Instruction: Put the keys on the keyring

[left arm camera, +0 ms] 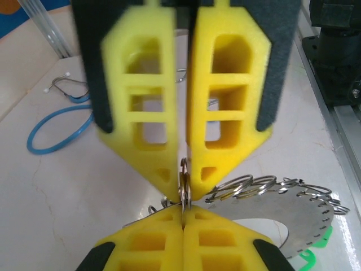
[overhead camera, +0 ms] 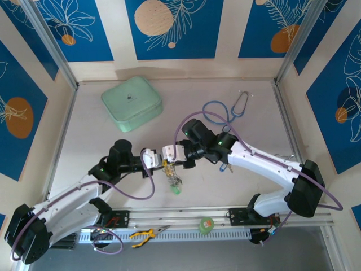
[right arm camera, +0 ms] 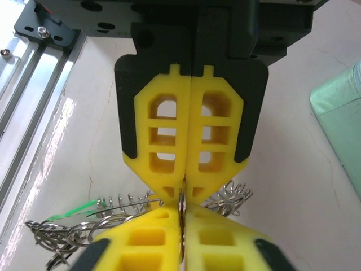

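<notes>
My two grippers meet tip to tip above the middle of the table. The left gripper (overhead camera: pixel 161 161) (left arm camera: pixel 184 210) is shut on a small split ring (left arm camera: pixel 184 189) (right arm camera: pixel 181 204). The right gripper (overhead camera: pixel 174 158) (right arm camera: pixel 181 212) faces it. Its yellow fingers (left arm camera: pixel 225 113) stand slightly parted, with the same ring between their tips. Just below lies the keyring (left arm camera: pixel 293 217) (overhead camera: pixel 175 180), a flat silvery disc with a notched rim. Several split rings (left arm camera: pixel 254 186) hang on that rim, and a green tag (left arm camera: pixel 316 248) (overhead camera: pixel 176 192) peeks out beneath it. Of the keys, only rings and tags show; no blade is visible.
A mint-green case (overhead camera: pixel 131 103) sits at the back left and a blue stethoscope (overhead camera: pixel 225 110) at the back right. Yellow pliers (overhead camera: pixel 144 232) and a green tape roll (overhead camera: pixel 207 224) lie on the front rail. A small blue piece (overhead camera: pixel 225 167) lies beside the right arm.
</notes>
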Robot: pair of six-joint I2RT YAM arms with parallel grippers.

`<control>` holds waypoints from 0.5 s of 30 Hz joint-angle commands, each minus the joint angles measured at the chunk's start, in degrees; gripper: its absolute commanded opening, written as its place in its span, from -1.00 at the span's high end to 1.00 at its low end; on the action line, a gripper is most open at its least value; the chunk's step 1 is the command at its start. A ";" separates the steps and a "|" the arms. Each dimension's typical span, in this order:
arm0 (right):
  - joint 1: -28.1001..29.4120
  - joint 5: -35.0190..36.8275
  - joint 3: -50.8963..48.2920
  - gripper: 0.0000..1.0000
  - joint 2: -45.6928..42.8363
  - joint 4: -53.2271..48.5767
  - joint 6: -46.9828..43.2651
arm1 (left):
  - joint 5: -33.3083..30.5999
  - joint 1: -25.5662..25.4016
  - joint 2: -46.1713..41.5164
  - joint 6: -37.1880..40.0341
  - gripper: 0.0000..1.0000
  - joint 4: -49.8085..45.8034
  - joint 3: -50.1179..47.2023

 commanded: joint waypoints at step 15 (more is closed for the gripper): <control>-7.02 -17.14 -12.38 0.34 -7.16 16.60 14.69 | 2.91 -0.61 -1.59 -11.18 1.00 20.79 -6.75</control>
